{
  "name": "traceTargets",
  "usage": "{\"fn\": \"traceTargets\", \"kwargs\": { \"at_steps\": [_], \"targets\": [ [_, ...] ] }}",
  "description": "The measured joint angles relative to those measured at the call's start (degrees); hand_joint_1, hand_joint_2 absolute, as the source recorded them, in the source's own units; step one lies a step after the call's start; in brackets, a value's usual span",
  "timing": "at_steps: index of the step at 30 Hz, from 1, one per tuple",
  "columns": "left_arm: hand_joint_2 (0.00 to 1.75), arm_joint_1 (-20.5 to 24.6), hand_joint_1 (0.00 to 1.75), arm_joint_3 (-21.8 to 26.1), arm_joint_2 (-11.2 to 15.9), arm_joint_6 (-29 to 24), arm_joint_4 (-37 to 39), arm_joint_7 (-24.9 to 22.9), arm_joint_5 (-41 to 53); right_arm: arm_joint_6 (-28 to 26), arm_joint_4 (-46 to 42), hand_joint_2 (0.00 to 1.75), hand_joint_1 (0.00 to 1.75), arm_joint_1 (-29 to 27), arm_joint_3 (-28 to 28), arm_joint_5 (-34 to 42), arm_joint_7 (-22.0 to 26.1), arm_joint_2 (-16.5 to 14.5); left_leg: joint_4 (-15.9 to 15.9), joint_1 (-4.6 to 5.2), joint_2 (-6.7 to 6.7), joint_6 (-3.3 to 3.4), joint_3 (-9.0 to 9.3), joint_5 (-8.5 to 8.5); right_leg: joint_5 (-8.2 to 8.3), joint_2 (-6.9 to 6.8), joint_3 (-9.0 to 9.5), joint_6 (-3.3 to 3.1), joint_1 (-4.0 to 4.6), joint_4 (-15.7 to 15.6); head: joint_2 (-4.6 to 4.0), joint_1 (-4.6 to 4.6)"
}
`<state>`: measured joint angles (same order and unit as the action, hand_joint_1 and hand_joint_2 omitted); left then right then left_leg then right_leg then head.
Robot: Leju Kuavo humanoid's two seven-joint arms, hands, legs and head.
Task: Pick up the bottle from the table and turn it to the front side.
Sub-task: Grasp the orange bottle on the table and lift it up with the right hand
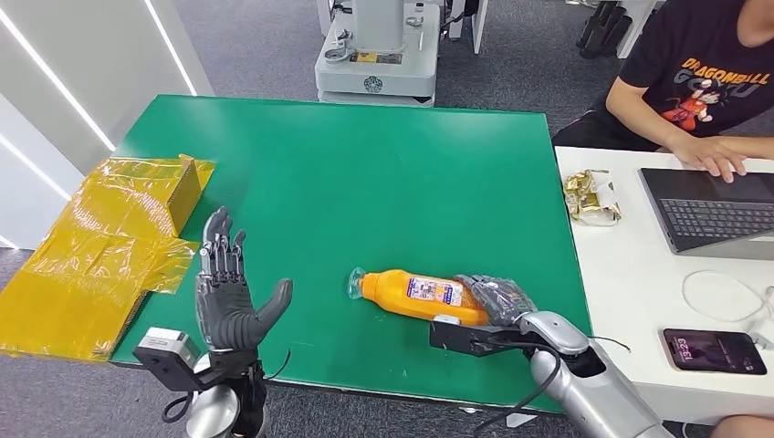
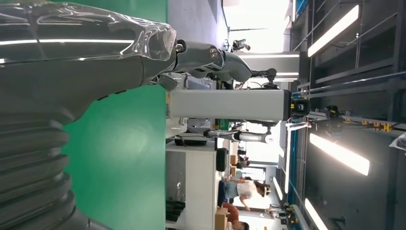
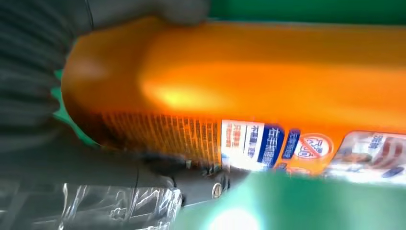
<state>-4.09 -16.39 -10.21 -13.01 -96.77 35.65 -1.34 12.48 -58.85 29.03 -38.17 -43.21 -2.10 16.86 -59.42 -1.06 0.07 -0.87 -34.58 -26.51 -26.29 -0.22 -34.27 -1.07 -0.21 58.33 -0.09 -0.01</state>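
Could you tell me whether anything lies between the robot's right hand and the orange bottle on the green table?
Nothing visible does. The right hand is already wrapped around the base end of the orange bottle, which lies on its side on the green table. The left hand is raised apart, holding nothing.

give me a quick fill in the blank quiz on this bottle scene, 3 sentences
1. The orange bottle lies on its ____ on the green table.
2. The ____ hand grips the bottle's base end.
3. The left hand is raised with fingers spread, holding ____.

Missing words: side; right; nothing
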Motion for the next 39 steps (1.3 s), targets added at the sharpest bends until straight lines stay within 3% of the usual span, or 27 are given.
{"fn": "traceTargets", "kwargs": {
  "at_steps": [12, 18, 24, 30, 33, 39],
  "targets": [
    [1.75, 0.26, 0.00, -0.70, -0.03, 0.98, 0.33, -0.28, 0.05, -5.57, -5.05, 1.75, 1.75, -5.96, 3.36, -5.02, -0.74, -1.07, 0.01, 0.00, -0.01, 0.02, -0.05, -0.03, -0.02, -0.01, -0.01, 0.02, 0.00, -0.01, 0.00, 0.00],
    [1.75, 0.17, 0.00, -0.70, -0.09, 1.05, 0.33, -0.26, 0.38, -15.61, -10.22, 1.75, 1.75, -10.57, 7.12, -6.98, 0.30, -4.08, 0.02, -0.01, -0.01, 0.02, -0.04, -0.03, -0.03, -0.01, -0.03, 0.02, 0.01, 0.00, 0.00, 0.00],
    [1.75, 0.54, 0.00, -0.75, -0.39, 1.48, 0.63, -0.23, -2.72, -30.85, -16.21, 1.75, 1.75, -14.99, 10.50, -4.54, 8.07, -8.74, 0.03, -0.01, 0.01, 0.02, -0.04, -0.03, -0.05, 0.01, -0.05, 0.02, 0.01, 0.00, 0.00, 0.00],
    [1.75, 2.79, 0.00, -0.84, -0.71, -0.62, 2.75, -0.96, -2.44, -40.13, -18.02, 1.75, 1.75, -17.51, 11.18, -1.51, 17.31, -11.88, 0.02, 0.00, 0.00, 0.02, -0.04, -0.02, -0.05, 0.00, -0.03, 0.02, 0.01, 0.00, 0.00, 0.01],
    [1.75, 3.77, 0.00, -1.02, -0.64, -1.35, 4.14, -0.96, -1.77, -43.00, -18.47, 1.75, 1.75, -18.58, 11.20, -0.51, 19.90, -13.05, 0.02, 0.00, 0.01, 0.02, -0.03, -0.02, -0.05, 0.01, -0.03, 0.02, 0.01, 0.00, 0.00, -0.01],
    [1.75, 4.52, 0.00, -1.08, -0.44, -1.87, 5.75, -0.91, -2.48, -43.18, -18.67, 1.75, 1.75, -19.44, 11.19, 1.04, 21.69, -14.06, 0.02, 0.00, 0.02, 0.02, -0.04, -0.03, -0.05, 0.02, -0.04, 0.02, 0.00, 0.00, 0.00, -0.01]
  ]
}}
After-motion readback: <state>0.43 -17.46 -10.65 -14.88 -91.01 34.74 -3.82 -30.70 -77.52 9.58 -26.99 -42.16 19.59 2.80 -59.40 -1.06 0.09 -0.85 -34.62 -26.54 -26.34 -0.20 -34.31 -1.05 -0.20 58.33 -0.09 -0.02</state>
